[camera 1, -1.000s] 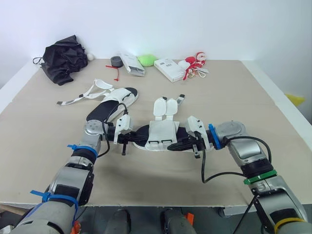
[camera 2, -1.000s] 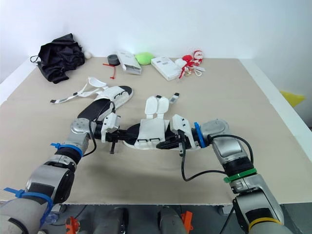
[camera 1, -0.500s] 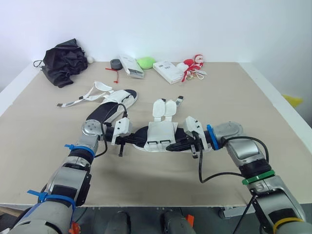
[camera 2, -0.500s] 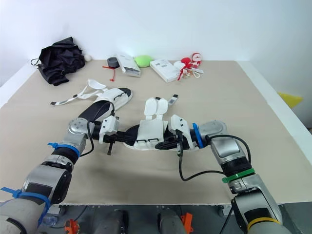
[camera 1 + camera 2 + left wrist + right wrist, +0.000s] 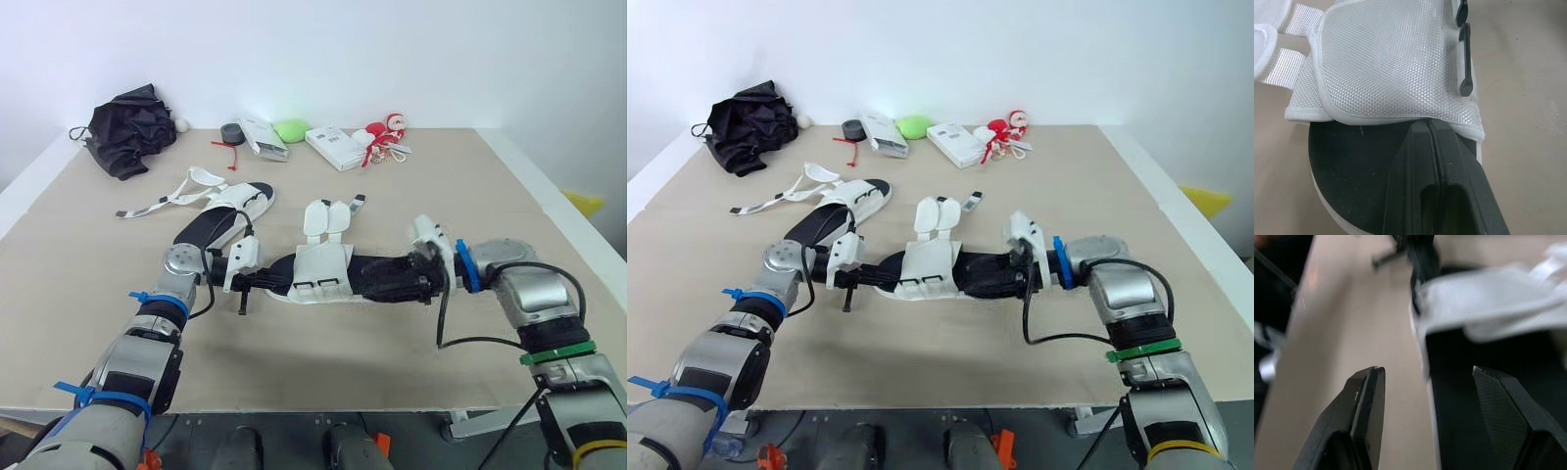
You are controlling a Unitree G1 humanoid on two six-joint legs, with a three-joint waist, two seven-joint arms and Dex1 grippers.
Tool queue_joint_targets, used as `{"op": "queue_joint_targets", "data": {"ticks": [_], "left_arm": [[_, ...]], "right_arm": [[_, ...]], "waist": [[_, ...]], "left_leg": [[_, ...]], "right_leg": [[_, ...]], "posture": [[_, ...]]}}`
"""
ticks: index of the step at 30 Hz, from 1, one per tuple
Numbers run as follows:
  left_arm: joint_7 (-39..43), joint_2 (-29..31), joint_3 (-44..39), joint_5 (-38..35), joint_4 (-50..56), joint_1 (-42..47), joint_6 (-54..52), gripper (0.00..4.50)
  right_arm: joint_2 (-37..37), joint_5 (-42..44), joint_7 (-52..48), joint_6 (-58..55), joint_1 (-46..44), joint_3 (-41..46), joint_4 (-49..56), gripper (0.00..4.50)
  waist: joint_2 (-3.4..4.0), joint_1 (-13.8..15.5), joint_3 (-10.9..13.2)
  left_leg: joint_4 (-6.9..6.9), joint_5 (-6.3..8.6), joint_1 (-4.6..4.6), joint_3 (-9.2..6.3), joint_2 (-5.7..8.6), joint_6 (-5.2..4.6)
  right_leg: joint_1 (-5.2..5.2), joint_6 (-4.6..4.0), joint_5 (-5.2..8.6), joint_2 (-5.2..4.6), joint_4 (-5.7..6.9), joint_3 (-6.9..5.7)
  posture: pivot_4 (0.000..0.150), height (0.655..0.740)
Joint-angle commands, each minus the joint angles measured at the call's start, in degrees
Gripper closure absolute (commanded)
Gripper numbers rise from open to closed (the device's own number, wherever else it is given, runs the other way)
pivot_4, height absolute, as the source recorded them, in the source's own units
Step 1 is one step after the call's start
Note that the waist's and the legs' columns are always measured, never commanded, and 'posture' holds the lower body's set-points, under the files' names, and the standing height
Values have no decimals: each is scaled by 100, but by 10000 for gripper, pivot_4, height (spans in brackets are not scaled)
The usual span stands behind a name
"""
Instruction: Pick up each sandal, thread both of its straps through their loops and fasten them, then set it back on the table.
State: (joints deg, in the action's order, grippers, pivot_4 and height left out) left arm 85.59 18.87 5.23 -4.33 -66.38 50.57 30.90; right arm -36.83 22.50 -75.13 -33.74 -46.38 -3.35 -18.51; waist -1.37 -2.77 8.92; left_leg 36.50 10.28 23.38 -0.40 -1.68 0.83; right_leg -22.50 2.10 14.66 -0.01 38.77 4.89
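White mesh over a black footbed marks the sandal (image 5: 323, 274) we are working on. It lies flat on the counter (image 5: 470, 196) between our two hands, its long axis running across us from left to right.

Our left hand (image 5: 1429, 125) sits at its left end, fingers pressed together with their tips on the footbed against the rim of the mesh upper. We cannot tell whether they pinch anything.

Our right hand (image 5: 1427, 371) is above the other end, spread wide and holding nothing. One finger is over the footbed and the other over bare counter, so the sole's edge runs between them. Closing there would grip only air, as the hand is well above the sole.

The two straps (image 5: 328, 217) lie unfastened, flopped toward the far side. Their black loops (image 5: 1464, 63) sit on the upper's near edge, so each strap must fold back across it.

The second sandal (image 5: 223, 211) lies just beyond the left hand, its straps loose. A black cloth bundle (image 5: 127, 127), boxes (image 5: 335, 147) and a red-and-white toy (image 5: 384, 132) line the far edge, well apart from us. Nothing stands in the way.
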Motion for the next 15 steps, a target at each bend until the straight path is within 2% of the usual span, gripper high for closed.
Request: {"op": "queue_joint_targets", "data": {"ticks": [1,7,11,15], "left_arm": [[91,-92,286,363,-188,-220,-25,45000],[84,-131,260,348,-130,-208,39,45000],[84,-152,262,348,-99,-220,67,45000],[92,-166,267,341,-58,-264,109,45000]], "right_arm": [[280,5,616,-234,-622,255,-597,14003],[861,-414,1122,-108,-1237,68,-1925,14003],[1012,-579,1054,263,-1278,52,-2300,14003],[1003,-440,787,179,-1335,186,-2440,14003]], "waist": [[-1,12,0],[0,39,-1],[1,41,-1],[1,40,0]], "left_leg": [[-3,0,2,1,1,0],[-18,7,19,-8,11,1],[-16,7,39,-11,19,1],[-12,7,47,-11,22,0]], "right_leg": [[-1,-2,1,-1,-1,0],[-8,31,15,-8,-2,-5],[-26,36,15,-16,-2,-7],[-33,40,12,-19,-2,-6]], "posture": [[1500,7400],[1500,7400],[1500,7400],[1500,7400]]}}
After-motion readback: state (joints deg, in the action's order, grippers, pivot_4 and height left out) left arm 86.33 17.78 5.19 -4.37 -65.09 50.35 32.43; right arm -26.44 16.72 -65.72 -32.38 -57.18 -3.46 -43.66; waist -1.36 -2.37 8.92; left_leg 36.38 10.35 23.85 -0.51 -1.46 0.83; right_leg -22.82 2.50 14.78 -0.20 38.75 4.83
